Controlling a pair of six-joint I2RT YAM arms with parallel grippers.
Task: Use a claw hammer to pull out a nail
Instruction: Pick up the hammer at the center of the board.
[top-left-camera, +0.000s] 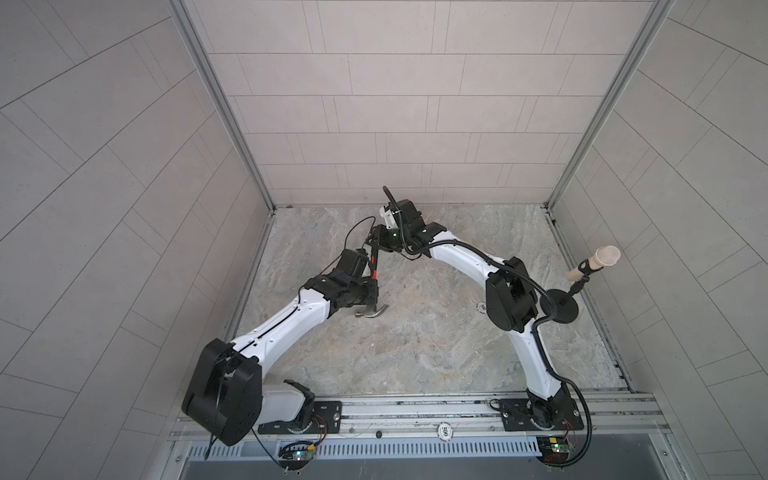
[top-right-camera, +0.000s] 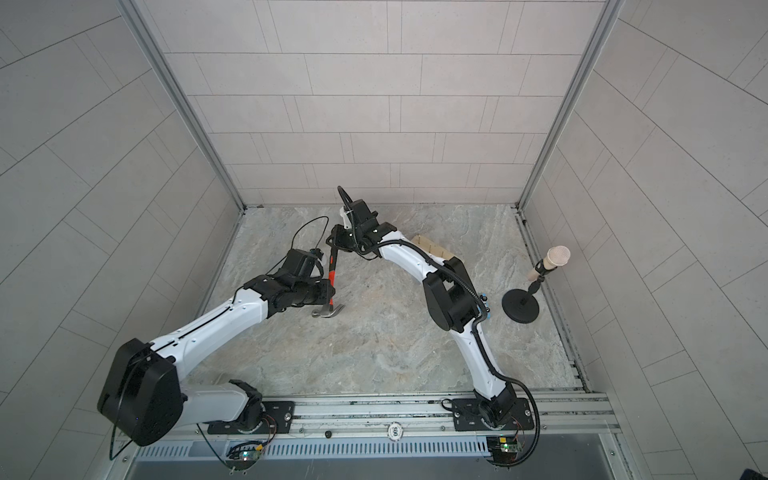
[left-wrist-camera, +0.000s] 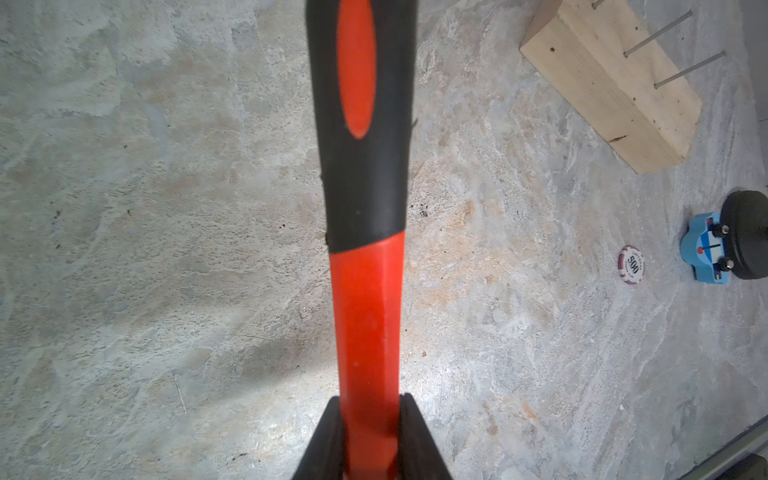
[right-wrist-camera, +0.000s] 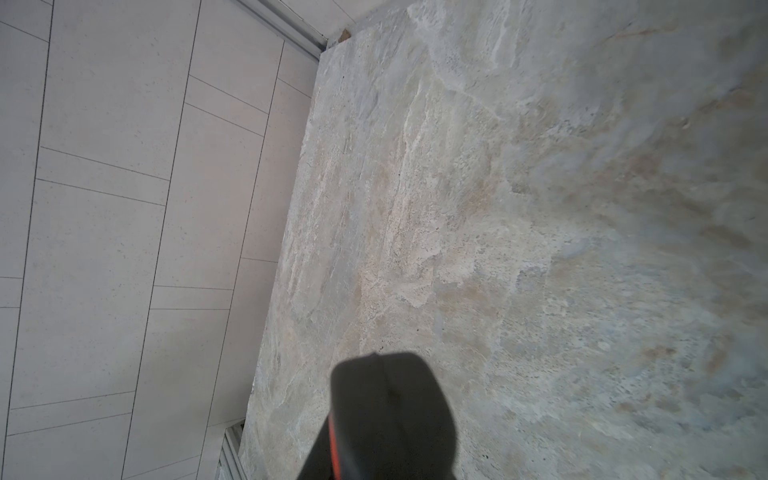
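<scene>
Top views: a wood block (top-right-camera: 432, 247) was seen at the back of the worktop (top-left-camera: 415, 357), mostly covered by the right arm in a top view and hidden altogether in a top view. A beige mic-like stick (top-left-camera: 598, 261) on a black round stand (top-left-camera: 561, 311) was noted by the right wall. A blue toy car (top-right-camera: 484, 305) was glimpsed behind the right arm's elbow. The claw hammer (top-left-camera: 372, 312) (top-right-camera: 328, 311) was found left of centre, head down and shaft tilted. The silver head and forked claw were lowest and the black end was on top. Contact between head and worktop could not be judged. The left gripper (top-left-camera: 375, 291) was clamped on the orange-red shaft just above the head. The right gripper (top-left-camera: 375, 241) was placed at the black end.

Left wrist: the left jaws were seen closed narrowly on the shaft. Orange-red gave way to a black grip with an orange oval inset. Off to one side the wood block was seen with three nails (left-wrist-camera: 690, 70) standing out of it. A poker chip (left-wrist-camera: 630, 266) lay near the toy car, which touched the stand.

Right wrist: only the blunt black handle end with a thin orange strip was shown, over bare worktop beside a tiled wall (right-wrist-camera: 104, 208). The right jaws were closed on it.
</scene>
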